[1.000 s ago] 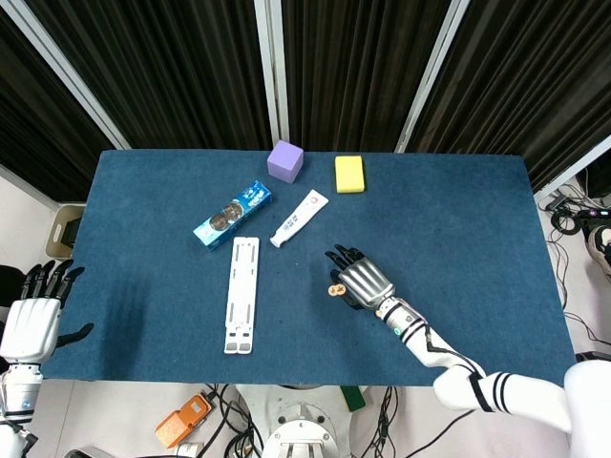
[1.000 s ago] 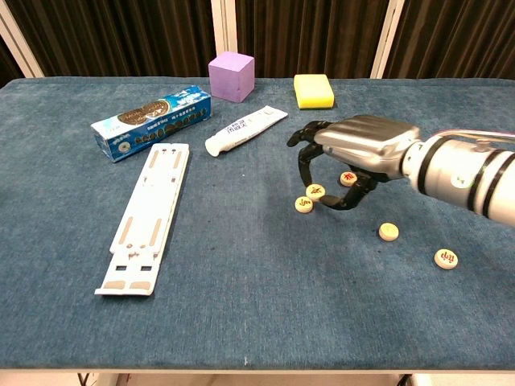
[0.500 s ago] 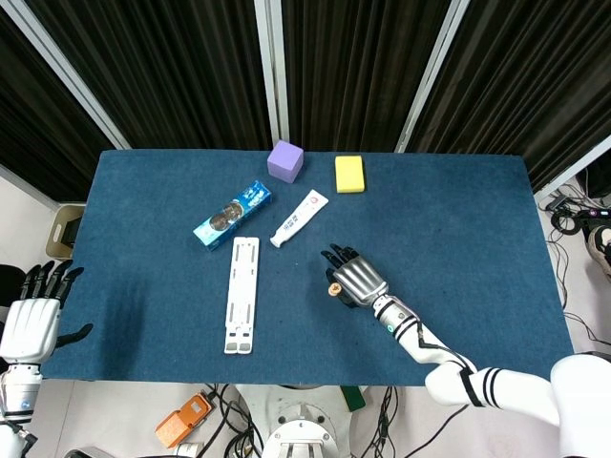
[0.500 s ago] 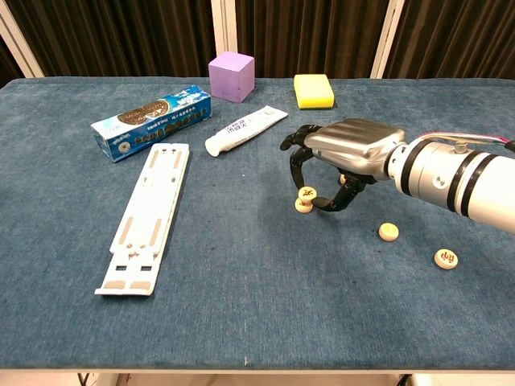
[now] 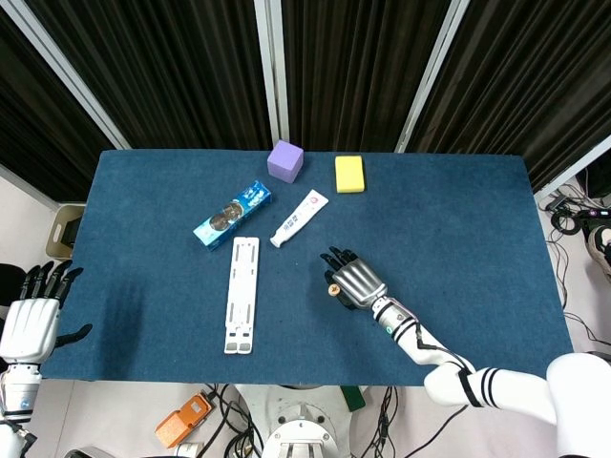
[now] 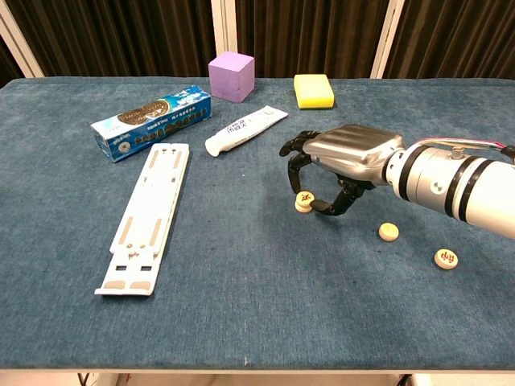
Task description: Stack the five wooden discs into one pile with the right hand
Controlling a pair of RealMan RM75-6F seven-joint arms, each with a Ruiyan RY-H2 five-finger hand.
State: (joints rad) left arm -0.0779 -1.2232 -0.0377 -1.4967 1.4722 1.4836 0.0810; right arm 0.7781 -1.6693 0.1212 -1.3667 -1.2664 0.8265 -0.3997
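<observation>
My right hand [image 6: 346,159] reaches over the middle of the blue table, and its fingertips [image 6: 294,182] and thumb pinch a wooden disc [image 6: 304,198]. That disc sits on top of a second disc, the two making a small pile [image 6: 303,204]. In the head view the pile [image 5: 334,287] peeks out at the left edge of the right hand [image 5: 355,281]. Two more discs lie apart to the right, one [image 6: 389,232] nearer and one [image 6: 446,258] farther out. Any disc behind the hand is hidden. My left hand [image 5: 33,320] hangs open off the table's left front corner.
A white folding stand [image 6: 147,217] lies to the left of the pile. Behind it are a blue box [image 6: 151,123] and a toothpaste tube [image 6: 245,130]. A purple cube [image 6: 232,75] and a yellow sponge [image 6: 313,90] stand at the back edge.
The right hand carried a disc left and lowered it onto the neighbouring disc, forming a two-high pile. The left hand stayed still.
</observation>
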